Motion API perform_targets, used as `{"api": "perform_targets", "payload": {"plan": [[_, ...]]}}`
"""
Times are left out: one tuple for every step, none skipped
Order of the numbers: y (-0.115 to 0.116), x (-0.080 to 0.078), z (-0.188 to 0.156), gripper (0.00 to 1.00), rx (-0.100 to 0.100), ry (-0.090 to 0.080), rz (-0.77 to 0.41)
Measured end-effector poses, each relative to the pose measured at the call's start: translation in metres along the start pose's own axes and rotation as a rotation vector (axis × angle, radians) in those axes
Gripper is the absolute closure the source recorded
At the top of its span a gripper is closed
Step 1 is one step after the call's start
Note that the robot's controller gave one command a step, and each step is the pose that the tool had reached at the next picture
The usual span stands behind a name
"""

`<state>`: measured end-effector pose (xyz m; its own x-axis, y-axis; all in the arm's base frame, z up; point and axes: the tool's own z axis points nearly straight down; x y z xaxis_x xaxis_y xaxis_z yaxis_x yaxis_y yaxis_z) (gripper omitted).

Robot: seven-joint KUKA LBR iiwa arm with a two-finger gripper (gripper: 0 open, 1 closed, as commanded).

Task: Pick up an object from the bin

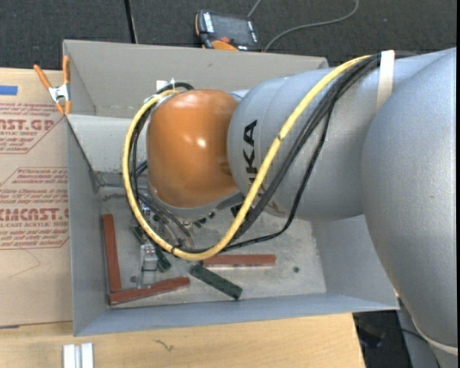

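1. The grey metal bin (84, 205) fills the middle of the frame, and its floor shows along the lower part.
2. The arm (353, 144) comes in from the right and covers most of the bin's upper and right areas.
3. At the arm's wrist a rounded orange cover (188, 148) sits in the centre-left of the frame. Yellow and black cables (126, 159) loop around its left side and under it.
4. The gripper (148, 261) hangs below the orange cover, low in the bin's lower-left part and close to the floor. Whether it is spread or pressed together cannot be told, and nothing can be seen pinched in it.
5. An upright reddish-brown bar (108, 251) lies along the left edge of the floor, to the left of the gripper.
6. A lower reddish-brown bar (149, 290) lies nearly level just beneath the gripper. Its left end meets the foot of the upright one, so the two form an L. This is the thing nearest the gripper; whether they touch cannot be told.
7. A dark green bar (215, 280) lies tilted to the right of the gripper, at the lower centre of the floor.
8. A right reddish-brown bar (241, 261) lies level just above the dark green one, partly under the cables.
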<state>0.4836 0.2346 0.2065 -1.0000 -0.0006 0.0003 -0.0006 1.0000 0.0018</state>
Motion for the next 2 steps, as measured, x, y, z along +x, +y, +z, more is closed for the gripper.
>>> {"api": "perform_targets", "payload": {"plan": [[-0.071, 0.0, 0.076, 0.0, 0.007, 0.007, 0.056], [-0.125, -0.035, 0.138, 0.0, 0.004, 0.002, -0.178]]}}
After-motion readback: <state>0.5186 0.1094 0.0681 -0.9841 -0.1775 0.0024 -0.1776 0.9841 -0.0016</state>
